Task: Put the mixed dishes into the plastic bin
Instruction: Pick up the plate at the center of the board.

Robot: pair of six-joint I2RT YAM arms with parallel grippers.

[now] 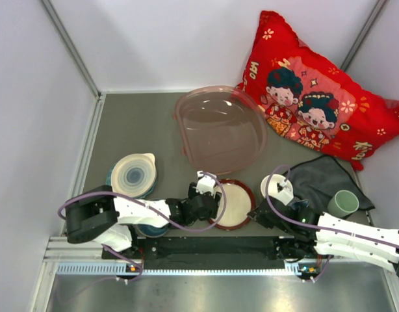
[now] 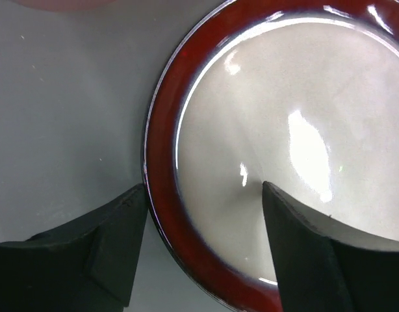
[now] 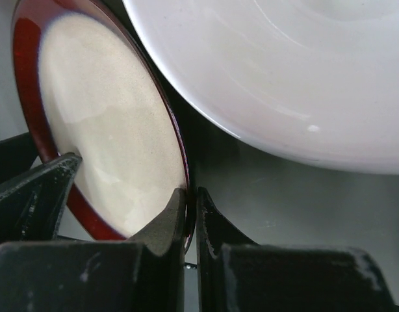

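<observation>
- Target: red-rimmed plate (image 1: 237, 205) with a cream centre, lying on the counter (image 1: 134, 123) at lower centre of the overhead view. It is just below the plastic bin (image 1: 219, 130), which holds nothing yet.
- My left pincer (image 2: 203, 188): jaws apart, astride the plate's left rim. One finger is outside on the counter, the other over the cream face. Nothing gripped.
- My right pincer (image 3: 190, 192): jaws together at the plate's right edge. I cannot tell whether the rim is nipped between them.
- Handling, my estimate: glazed ceramic, stiff and moderately heavy. The glossy highlights suggest it is slippery, and it would chip if dropped.
- Hold: the raised rim is the only purchase. Bite deep across the red band, because a grip at one edge leaves the plate hanging and prone to pivot.
- A white bowl (image 3: 284, 78) sits close beside the right pincer. Keep the plate's edge off it when lifting.
- Other dishes: stacked plates (image 1: 133, 174) at left and pale green cup (image 1: 342, 203) at right, both outside the bin.
</observation>
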